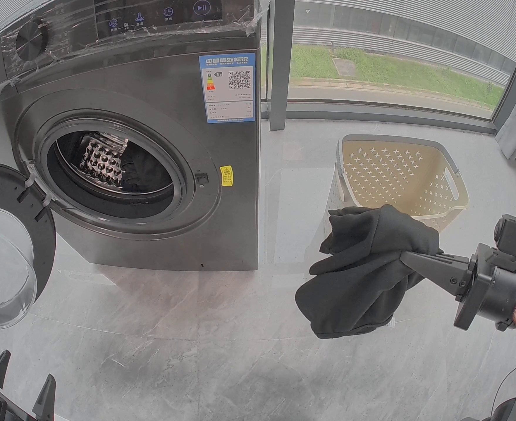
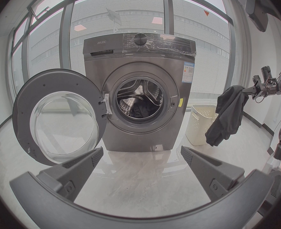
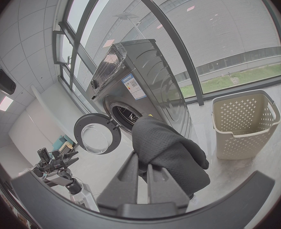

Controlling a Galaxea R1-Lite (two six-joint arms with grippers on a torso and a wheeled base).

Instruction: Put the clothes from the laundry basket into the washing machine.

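My right gripper [image 1: 407,258] is shut on a dark grey garment [image 1: 363,270] that hangs off the floor, just in front of the beige laundry basket [image 1: 401,176]. The same garment [image 3: 166,150] drapes over the closed fingers [image 3: 156,178] in the right wrist view. The grey washing machine [image 1: 152,141] stands to the left with its round door [image 1: 6,241] swung open. A dark piece of clothing [image 1: 144,171] lies inside the drum. My left gripper [image 2: 140,158] hangs low at the front left, open and holding nothing, facing the drum [image 2: 140,100].
Pale glossy floor [image 1: 211,334] stretches between the machine and the basket. A window wall with a grey post [image 1: 281,48] runs behind both. The open door juts out at the machine's left side.
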